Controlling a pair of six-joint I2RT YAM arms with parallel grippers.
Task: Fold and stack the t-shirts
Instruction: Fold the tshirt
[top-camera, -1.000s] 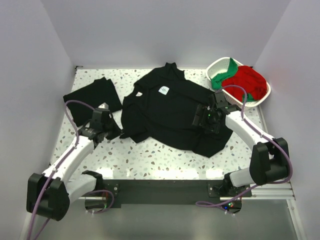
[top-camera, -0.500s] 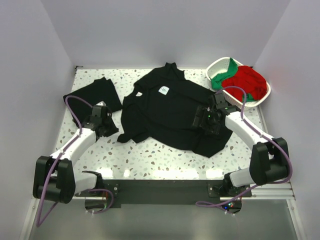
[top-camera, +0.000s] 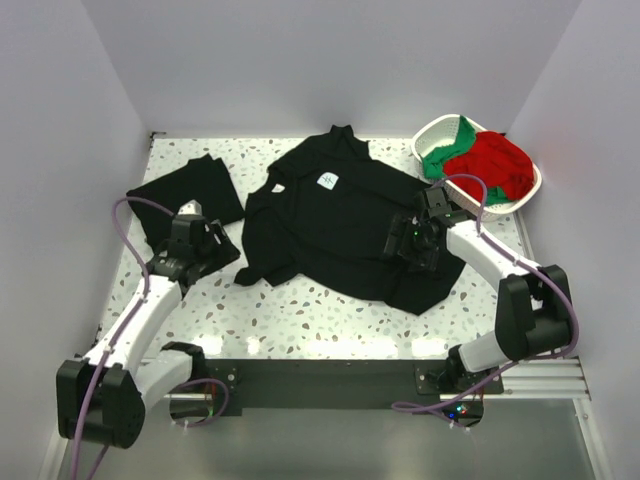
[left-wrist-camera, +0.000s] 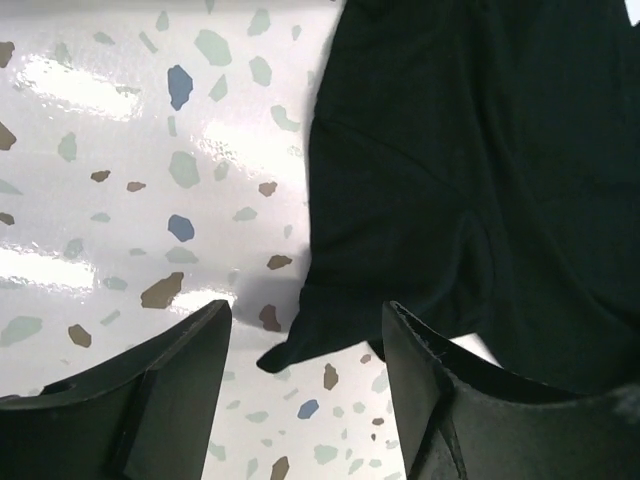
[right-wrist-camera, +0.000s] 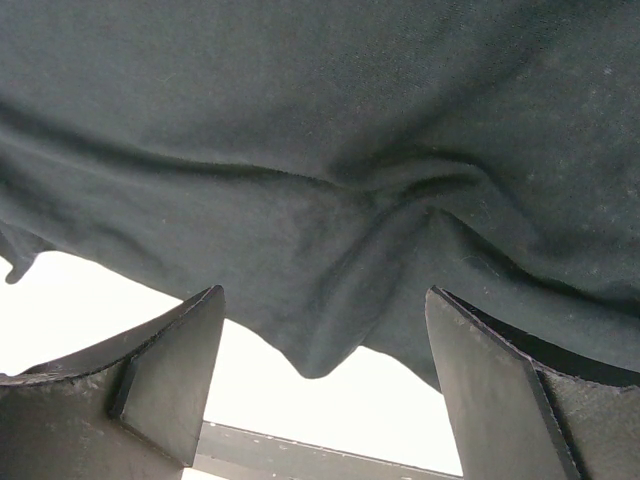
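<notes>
Black t-shirt lies diagonal, far-left to near-right; left gripper, jaws parted, at its left edge; right gripper, jaws parted, upon it.

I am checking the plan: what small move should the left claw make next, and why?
Probably lower the left claw and close on the black shirt corner: its jaws stand open, and that corner lies on the table between them.
</notes>
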